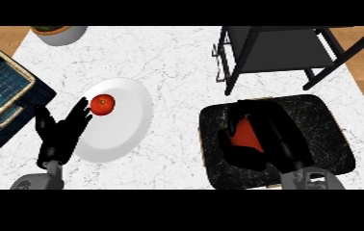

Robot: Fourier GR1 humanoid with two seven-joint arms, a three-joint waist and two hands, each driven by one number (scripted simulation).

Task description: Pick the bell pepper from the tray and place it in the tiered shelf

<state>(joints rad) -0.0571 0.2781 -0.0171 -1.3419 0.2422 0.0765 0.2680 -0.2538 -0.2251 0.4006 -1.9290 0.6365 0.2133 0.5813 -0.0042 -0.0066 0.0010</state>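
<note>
Two hands: both are shown rising from the lower edge of the head view.
Right hand [266, 138]: it is laid over the bell pepper, with fingers and thumb curled round it.
Bell pepper [247, 133]: a red-orange body is seen between the black fingers, a green stem at its upper left; it is judged to rest on the tray, not yet lifted.
Tray [327, 129]: a dark, speckled tray with rounded corners is placed on the counter's right side, below the shelf.
Tiered shelf [277, 49]: a black frame with a grey level is set just beyond the tray's far edge.
Left hand [60, 131]: it is held open at the lower left, fingers straight, and is resting beside the plate.
Plate [128, 124]: a white plate is seen carrying a small tomato [103, 105].
Counter [177, 71]: a white marbled top is seen; a bowl [60, 32] sits at its far left corner.
Step in hand: the grasp is being closed.
Advice: the pepper should be raised straight up, clear of the tray's rim, before being carried toward the shelf; the frame's front posts should be avoided.
</note>
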